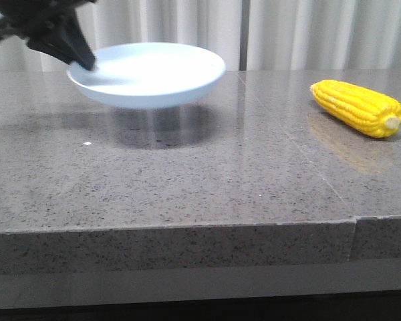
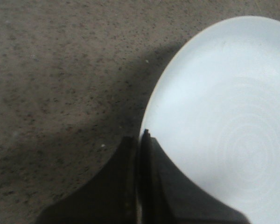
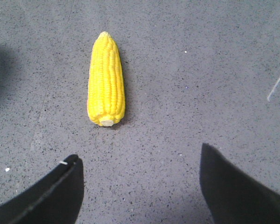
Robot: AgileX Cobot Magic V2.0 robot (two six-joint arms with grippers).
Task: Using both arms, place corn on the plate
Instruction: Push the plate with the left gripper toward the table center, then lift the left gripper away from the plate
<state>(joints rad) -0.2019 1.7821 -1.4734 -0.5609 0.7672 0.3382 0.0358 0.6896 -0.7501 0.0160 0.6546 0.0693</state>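
Observation:
A pale blue plate (image 1: 154,70) hangs tilted a little above the grey stone table, its shadow beneath it. My left gripper (image 1: 80,59) is shut on the plate's left rim; in the left wrist view the gripper (image 2: 140,140) has the plate's (image 2: 224,116) edge pinched between its two black fingers. A yellow corn cob (image 1: 359,107) lies on the table at the right, pale stub end toward the front. In the right wrist view my right gripper (image 3: 140,161) is open and empty above the table, with the corn (image 3: 106,79) lying ahead of it, apart from the fingers.
The grey speckled stone table (image 1: 200,180) has its front edge near the camera, with a seam at the right. White curtains (image 1: 307,33) hang behind the table.

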